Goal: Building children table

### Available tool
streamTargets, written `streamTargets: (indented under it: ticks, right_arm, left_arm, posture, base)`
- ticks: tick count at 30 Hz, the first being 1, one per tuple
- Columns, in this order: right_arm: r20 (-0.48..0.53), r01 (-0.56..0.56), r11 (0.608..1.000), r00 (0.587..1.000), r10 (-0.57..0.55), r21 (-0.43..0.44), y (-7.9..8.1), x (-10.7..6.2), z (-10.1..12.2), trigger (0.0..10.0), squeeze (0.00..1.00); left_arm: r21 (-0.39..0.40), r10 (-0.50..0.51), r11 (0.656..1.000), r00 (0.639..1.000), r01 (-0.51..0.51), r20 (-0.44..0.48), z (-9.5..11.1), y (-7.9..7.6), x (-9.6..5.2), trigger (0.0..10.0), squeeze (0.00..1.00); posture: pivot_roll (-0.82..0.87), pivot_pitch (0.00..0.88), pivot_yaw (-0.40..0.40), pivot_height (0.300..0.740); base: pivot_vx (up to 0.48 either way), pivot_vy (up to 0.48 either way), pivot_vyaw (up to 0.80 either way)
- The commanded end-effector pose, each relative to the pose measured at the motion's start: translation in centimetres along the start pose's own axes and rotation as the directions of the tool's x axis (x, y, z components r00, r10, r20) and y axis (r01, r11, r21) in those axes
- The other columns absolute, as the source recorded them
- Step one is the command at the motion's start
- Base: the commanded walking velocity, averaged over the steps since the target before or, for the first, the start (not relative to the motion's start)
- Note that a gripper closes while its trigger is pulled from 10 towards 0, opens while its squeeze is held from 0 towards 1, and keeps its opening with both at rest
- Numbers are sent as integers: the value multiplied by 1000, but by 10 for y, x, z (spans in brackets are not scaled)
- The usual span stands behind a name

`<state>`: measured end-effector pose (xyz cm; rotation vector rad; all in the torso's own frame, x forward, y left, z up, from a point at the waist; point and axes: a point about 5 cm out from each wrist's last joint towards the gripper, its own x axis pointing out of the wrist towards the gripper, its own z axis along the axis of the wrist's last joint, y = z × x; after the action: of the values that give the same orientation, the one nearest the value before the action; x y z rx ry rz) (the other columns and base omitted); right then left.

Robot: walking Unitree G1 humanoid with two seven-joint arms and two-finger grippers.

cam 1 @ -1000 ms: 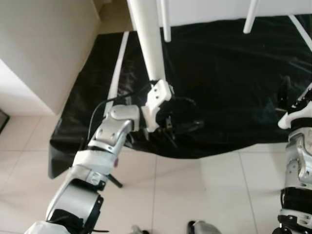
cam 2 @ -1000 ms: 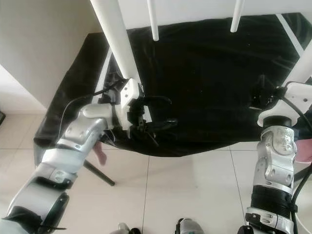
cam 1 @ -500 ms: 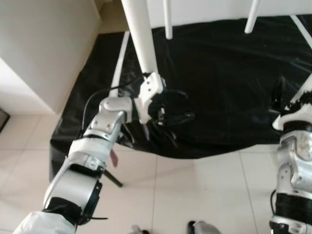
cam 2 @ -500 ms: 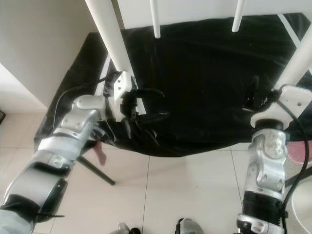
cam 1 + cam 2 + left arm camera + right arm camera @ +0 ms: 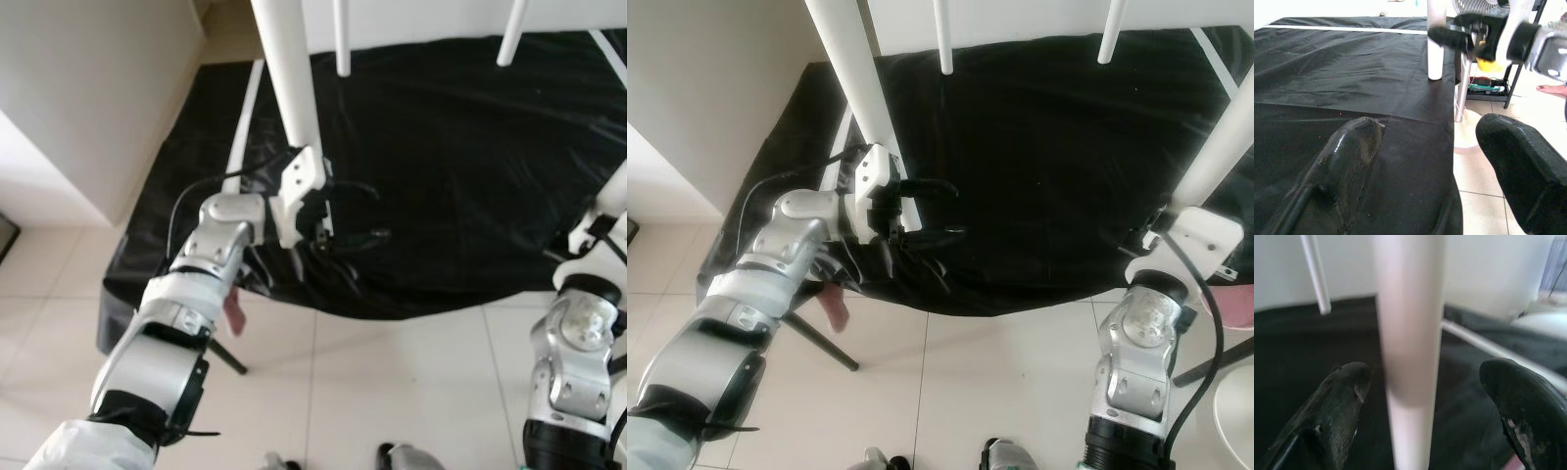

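Note:
The white children's table stands on a black sheet (image 5: 460, 166). Its near-left leg (image 5: 284, 88) comes down to my left wrist, and its near-right leg (image 5: 1218, 147) meets my right wrist. Two thin back legs (image 5: 341, 44) stand further off. My left gripper (image 5: 364, 210) is open, reaching right from the foot of the near-left leg, low over the sheet, with nothing between its fingers (image 5: 1352, 152). My right gripper (image 5: 1425, 377) is open around the near-right leg (image 5: 1408, 357), which stands between the two fingers without visible contact.
The black sheet ends at pale floor tiles (image 5: 392, 382) in front of me. A beige wall (image 5: 88, 88) rises on the left. A black stand leg (image 5: 230, 359) slants by the sheet's near-left corner. A fan stand (image 5: 1464, 88) and a person's foot (image 5: 1552, 89) lie beyond the sheet's right edge.
My right wrist has swung to the left and lower, and now sits at the foot of the near-right leg. The left gripper stays open in almost the same spot.

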<state>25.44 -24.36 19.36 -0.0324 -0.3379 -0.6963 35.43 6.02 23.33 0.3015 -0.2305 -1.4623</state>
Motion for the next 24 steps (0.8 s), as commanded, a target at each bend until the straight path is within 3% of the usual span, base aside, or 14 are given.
streamTargets:
  ticks: [1, 3, 5, 6, 8, 12, 17, 19, 20, 21, 24]
  right_arm:
    - [-42, -16, 1000, 999, 16, 4, 1, -5, -5, 10000, 0]
    - [-53, -64, 998, 997, 64, -1, 3, -8, -7, 10000, 0]
    - [-73, -201, 980, 977, 201, 13, 11, -14, -10, 10000, 0]
    - [-73, -201, 980, 977, 201, 13, 11, -14, -10, 10000, 0]
    - [-55, -311, 950, 949, 311, 5, 13, -16, -7, 10000, 0]
    - [-52, -340, 940, 939, 340, 2, 13, -16, -6, 10000, 0]
    - [-65, -471, 882, 881, 469, -12, 3, -18, -7, 10000, 0]
    - [-116, -611, 792, 788, 605, -16, 6, -24, -11, 10000, 0]
    - [-116, -611, 792, 788, 605, -16, 6, -24, -11, 10000, 0]
    - [-157, -782, 624, 616, 772, 2, 16, -28, -14, 10000, 0]
    - [-210, -885, 466, 453, 866, 15, 16, -27, -17, 10000, 0]
  left_arm:
    - [18, 8, 1000, 1000, -7, -13, 0, 2, -5, 10000, 0]
    - [19, 8, 1000, 1000, -8, -13, 0, 3, -5, 10000, 0]
    - [27, 7, 1000, 1000, -7, -15, 0, 3, -6, 10000, 0]
    - [27, 7, 1000, 1000, -7, -15, 0, 3, -6, 10000, 0]
    - [36, 6, 999, 1000, -5, -13, 1, 4, -6, 10000, 0]
    - [39, 6, 999, 1000, -5, -13, 1, 4, -6, 10000, 0]
    - [53, 14, 999, 1000, -13, -14, 2, 6, -9, 10000, 0]
    - [73, 21, 997, 1000, -20, -15, 3, 7, -10, 10000, 0]
    - [73, 21, 997, 1000, -20, -15, 3, 7, -10, 10000, 0]
    - [75, 20, 997, 1000, -19, -13, 3, 7, -9, 10000, 0]
    - [80, 14, 997, 1000, -13, -14, 3, 6, -6, 10000, 0]
  posture:
    - [-52, 132, 92, 740]
    - [-52, 129, 90, 740]
    - [-54, 122, 85, 740]
    - [-54, 122, 85, 740]
    - [-57, 114, 78, 740]
    - [-58, 112, 78, 740]
    - [-63, 104, 70, 740]
    - [-72, 101, 63, 740]
    - [-72, 101, 63, 740]
    - [-93, 95, 74, 740]
    - [-93, 93, 73, 740]
  base:
    - [0, 0, 0]
    - [0, 0, 0]
    - [0, 0, 0]
    - [0, 0, 0]
    - [0, 0, 0]
    - [0, 0, 0]
    - [0, 0, 0]
    - [0, 0, 0]
    - [0, 0, 0]
    - [0, 0, 0]
    - [0, 0, 0]
